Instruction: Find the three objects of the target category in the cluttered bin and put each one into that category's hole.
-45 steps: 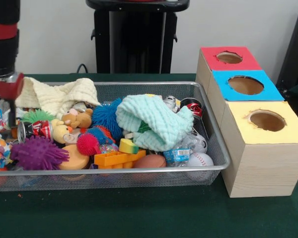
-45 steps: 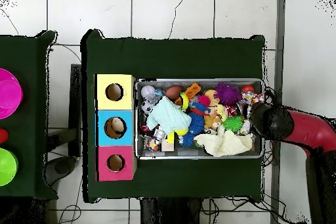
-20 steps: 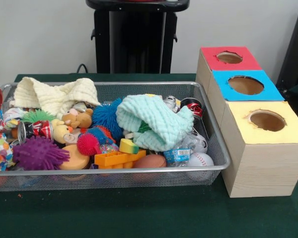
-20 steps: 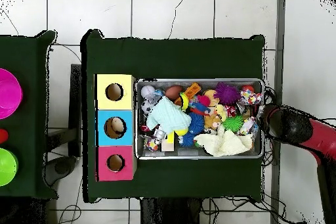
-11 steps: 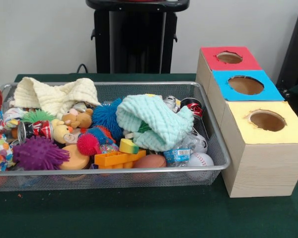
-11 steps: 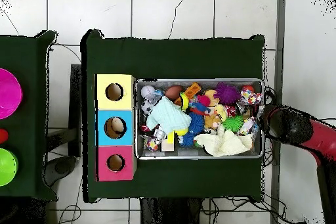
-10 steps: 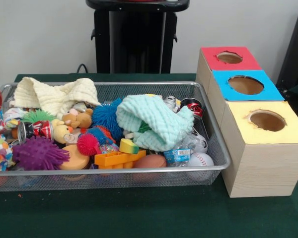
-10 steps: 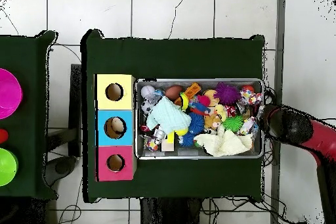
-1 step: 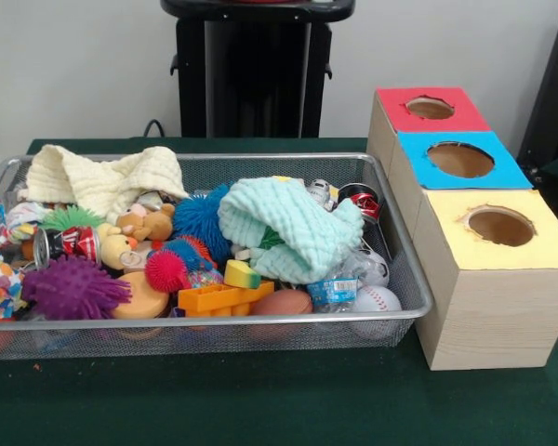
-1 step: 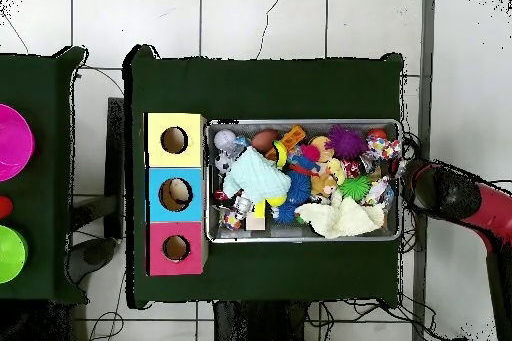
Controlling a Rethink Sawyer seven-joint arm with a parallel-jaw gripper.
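A wire mesh bin (image 9: pixel 260 163) holds a jumble of toys. I see a mint cloth (image 9: pixel 288 228), a cream cloth (image 9: pixel 107 177), spiky balls in purple (image 9: pixel 73 286), blue (image 9: pixel 200 216) and pink (image 9: pixel 166 269), a baseball (image 9: pixel 376 299), a brown football (image 9: pixel 281 302), a drink can (image 9: pixel 65 243) and a teddy bear (image 9: pixel 144 223). To the bin's right stand the red box (image 9: pixel 428 107), blue box (image 9: pixel 458 160) and yellow box (image 9: pixel 499 226), each with a round hole. In the overhead view my arm's end (image 10: pixel 435 189) sits just outside the bin's right end (image 10: pixel 401 182) and hides the gripper.
An orange block (image 9: pixel 214 297) and a second can (image 9: pixel 361 200) also lie in the bin. Something tan shows inside the blue box's hole (image 10: pixel 176 193). On a separate table at the overhead view's left are a pink bowl (image 10: pixel 12 142) and a green bowl (image 10: pixel 8 254).
The arm has drawn back from above the bin's end to just outside it. In the front view it has slipped almost off the left edge. The toys have not moved.
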